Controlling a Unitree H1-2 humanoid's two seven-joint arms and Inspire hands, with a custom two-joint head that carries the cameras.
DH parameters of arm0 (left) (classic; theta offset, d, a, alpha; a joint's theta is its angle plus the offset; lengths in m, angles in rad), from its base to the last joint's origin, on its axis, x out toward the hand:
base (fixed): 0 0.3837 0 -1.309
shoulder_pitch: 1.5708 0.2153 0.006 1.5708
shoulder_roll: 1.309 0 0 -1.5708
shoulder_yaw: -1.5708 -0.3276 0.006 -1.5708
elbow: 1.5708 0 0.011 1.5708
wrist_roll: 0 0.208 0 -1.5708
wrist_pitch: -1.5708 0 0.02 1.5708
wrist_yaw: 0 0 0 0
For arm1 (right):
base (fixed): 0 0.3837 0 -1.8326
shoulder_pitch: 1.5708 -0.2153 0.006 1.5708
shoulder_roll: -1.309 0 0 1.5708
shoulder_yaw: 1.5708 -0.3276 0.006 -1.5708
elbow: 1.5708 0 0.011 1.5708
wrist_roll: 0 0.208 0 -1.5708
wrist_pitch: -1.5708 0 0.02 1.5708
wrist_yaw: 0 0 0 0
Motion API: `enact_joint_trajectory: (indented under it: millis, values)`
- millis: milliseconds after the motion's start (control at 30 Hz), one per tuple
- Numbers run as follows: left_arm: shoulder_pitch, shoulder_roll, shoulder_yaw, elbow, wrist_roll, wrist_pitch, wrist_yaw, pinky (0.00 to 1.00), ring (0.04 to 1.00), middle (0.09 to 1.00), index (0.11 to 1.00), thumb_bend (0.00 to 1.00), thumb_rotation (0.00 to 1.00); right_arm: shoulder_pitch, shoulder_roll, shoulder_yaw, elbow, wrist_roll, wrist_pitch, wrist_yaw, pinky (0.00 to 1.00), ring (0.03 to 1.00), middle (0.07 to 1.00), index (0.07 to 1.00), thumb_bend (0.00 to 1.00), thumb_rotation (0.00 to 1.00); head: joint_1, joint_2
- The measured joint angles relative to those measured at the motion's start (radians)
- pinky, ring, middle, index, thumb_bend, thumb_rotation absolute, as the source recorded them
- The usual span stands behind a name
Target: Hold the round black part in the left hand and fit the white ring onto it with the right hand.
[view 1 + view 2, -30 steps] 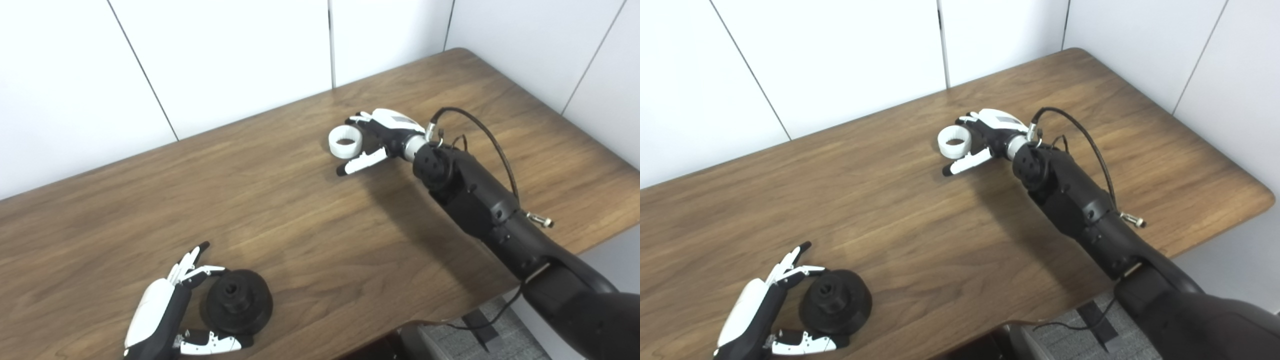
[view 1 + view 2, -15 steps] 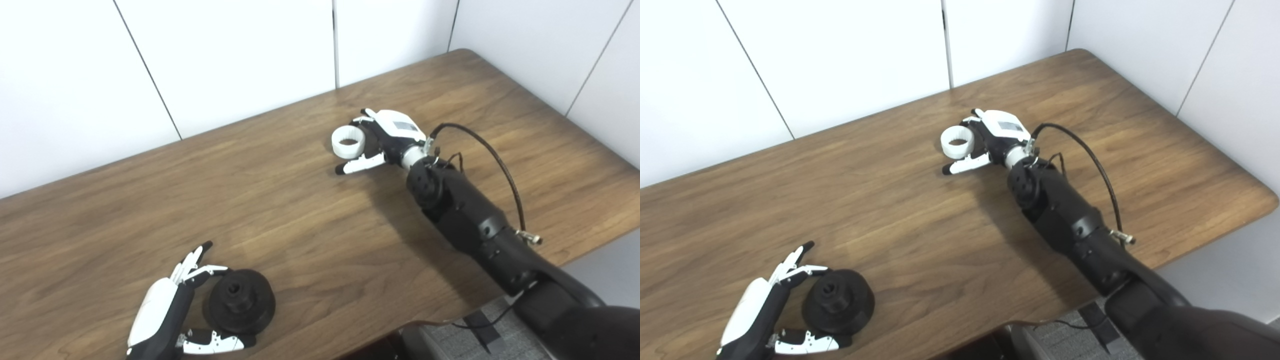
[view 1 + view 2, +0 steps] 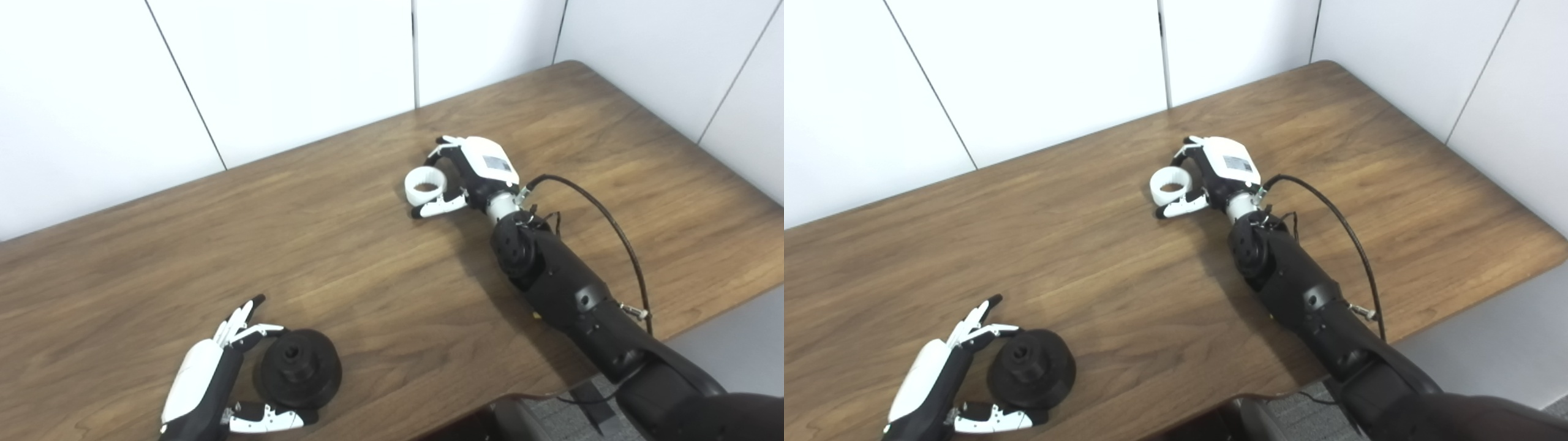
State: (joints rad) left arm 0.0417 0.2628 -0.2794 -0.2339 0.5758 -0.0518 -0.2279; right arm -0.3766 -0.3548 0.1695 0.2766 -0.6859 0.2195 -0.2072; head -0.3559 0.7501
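Far table side: right hand (image 3: 474, 174) cupped round white ring (image 3: 425, 185), grip uncertain | near edge: left hand (image 3: 211, 383) open, fingers flanking round black part (image 3: 299, 369)

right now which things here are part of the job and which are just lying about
Part of the job:
- black part, on the table by the left hand
- white ring, between the fingers of the right hand

Just there:
- table, only the work surface
- cable on the right arm
- no loose extras in view
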Motion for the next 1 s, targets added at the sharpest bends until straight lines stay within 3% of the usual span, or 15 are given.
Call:
enact_joint_trajectory:
  millis: [33, 133, 200, 333, 800, 1000]
  values:
    - [0.000, 0.000, 0.000, 0.000, 0.000, 0.001, 0.000, 1.00, 1.000, 1.000, 0.617, 0.96, 0.28, 0.000, 0.001, 0.000, 0.003, 0.000, -0.007, -0.008, 0.88, 0.876, 0.854, 0.584, 0.77, 0.22, 0.000, 0.000]
    - [0.000, 0.000, 0.000, -0.001, 0.000, 0.001, 0.000, 1.00, 1.000, 1.000, 0.617, 0.96, 0.28, 0.000, 0.008, -0.001, 0.014, 0.006, -0.042, -0.045, 0.90, 0.870, 0.837, 0.508, 0.57, 0.16, 0.002, 0.002]
    - [0.000, 0.000, 0.000, -0.001, 0.000, 0.001, 0.000, 1.00, 1.000, 1.000, 0.617, 0.96, 0.28, 0.000, 0.014, -0.004, 0.024, 0.010, -0.062, -0.072, 0.89, 0.859, 0.820, 0.492, 0.53, 0.15, 0.002, 0.003]
    - [0.000, 0.000, 0.000, -0.001, 0.001, 0.001, 0.000, 1.00, 1.000, 1.000, 0.618, 0.96, 0.29, 0.000, 0.021, -0.005, 0.038, 0.011, -0.091, -0.109, 0.90, 0.852, 0.803, 0.484, 0.52, 0.14, 0.003, 0.003]
    - [0.000, -0.001, 0.000, -0.003, 0.002, 0.006, -0.001, 1.00, 1.000, 1.000, 0.616, 0.96, 0.29, 0.006, 0.021, -0.010, 0.043, 0.013, -0.118, -0.128, 0.93, 0.855, 0.794, 0.482, 0.52, 0.14, 0.012, 0.011]
    - [-0.001, -0.002, 0.001, -0.008, 0.004, 0.017, -0.003, 1.00, 1.000, 1.000, 0.615, 0.96, 0.28, 0.031, 0.021, -0.019, -0.009, 0.013, -0.114, -0.123, 0.97, 0.868, 0.800, 0.483, 0.52, 0.14, 0.015, 0.012]
